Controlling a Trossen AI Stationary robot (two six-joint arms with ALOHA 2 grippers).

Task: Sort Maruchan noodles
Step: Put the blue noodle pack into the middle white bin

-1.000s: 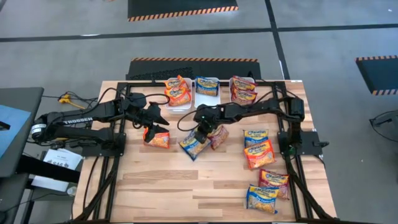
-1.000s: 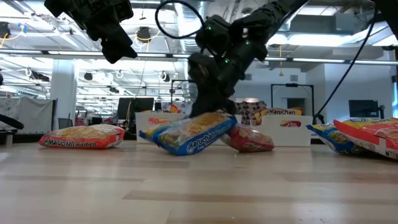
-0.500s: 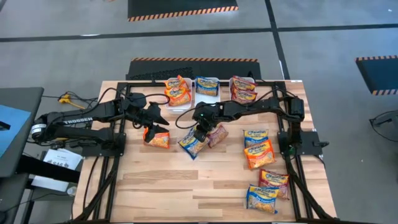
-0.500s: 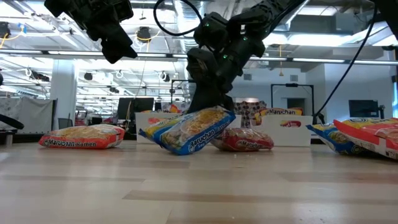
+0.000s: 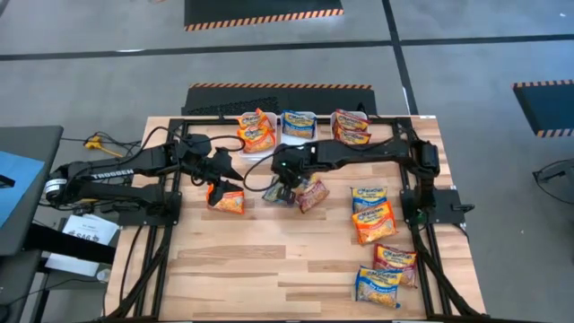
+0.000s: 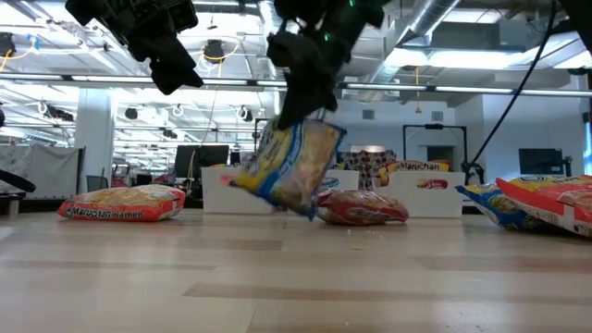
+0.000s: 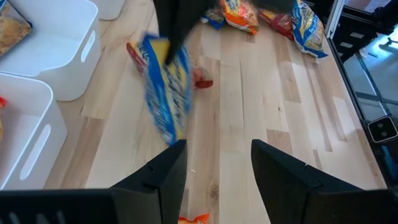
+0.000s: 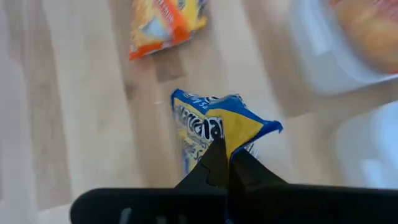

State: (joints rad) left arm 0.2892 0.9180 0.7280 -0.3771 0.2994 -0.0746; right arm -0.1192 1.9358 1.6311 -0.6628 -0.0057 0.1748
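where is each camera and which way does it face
High: overhead, straight down on table, both arms.
Low: tabletop height, level across; right gripper holds the blue packet off the wood, left gripper above.
Left wrist: past its open fingers toward that packet and tubs.
Right wrist: down past shut fingers pinching the packet.
All four share the blue packet.

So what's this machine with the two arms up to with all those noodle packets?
It is sorting ramen packets into white tubs at the table's far edge. The right gripper is shut on a blue packet, which hangs clear of the wood. The left gripper hovers open above an orange packet. More packets lie loose on the right side.
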